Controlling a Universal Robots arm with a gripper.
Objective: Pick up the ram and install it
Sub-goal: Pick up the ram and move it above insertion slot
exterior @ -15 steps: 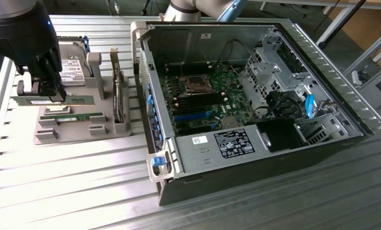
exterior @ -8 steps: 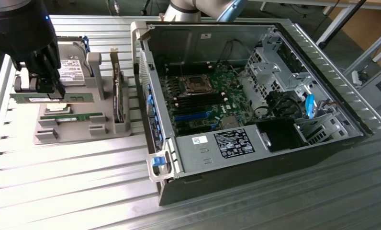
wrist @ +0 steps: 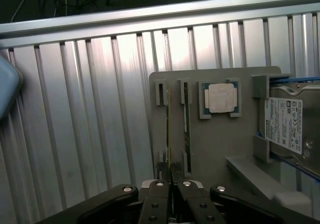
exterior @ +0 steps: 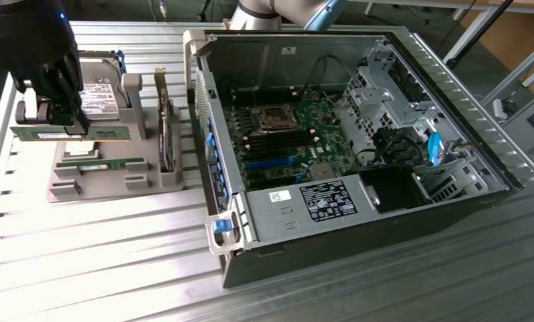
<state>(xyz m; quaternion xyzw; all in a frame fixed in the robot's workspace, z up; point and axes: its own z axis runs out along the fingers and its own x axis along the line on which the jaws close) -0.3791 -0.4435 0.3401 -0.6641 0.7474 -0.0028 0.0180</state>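
The ram (exterior: 97, 134) is a long, thin green board, and my black gripper (exterior: 57, 124) is shut on it at the exterior view's left, over the grey holder (exterior: 115, 181). It sits level, well above the holder's outer slot and clear of it. In the wrist view the ram (wrist: 168, 134) is edge-on, a thin line running out from my gripper (wrist: 170, 181) above the holder (wrist: 215, 144). A second green stick (exterior: 101, 163) (wrist: 186, 129) stands in the neighbouring slot.
A silver processor chip (wrist: 220, 97) and a labelled hard drive (wrist: 285, 124) (exterior: 97, 97) sit on the holder. To the exterior view's right stands the open computer case (exterior: 446, 74), with the motherboard's black memory slots (exterior: 276, 144) below the CPU socket (exterior: 274, 117). The table is ribbed aluminium (exterior: 88, 255).
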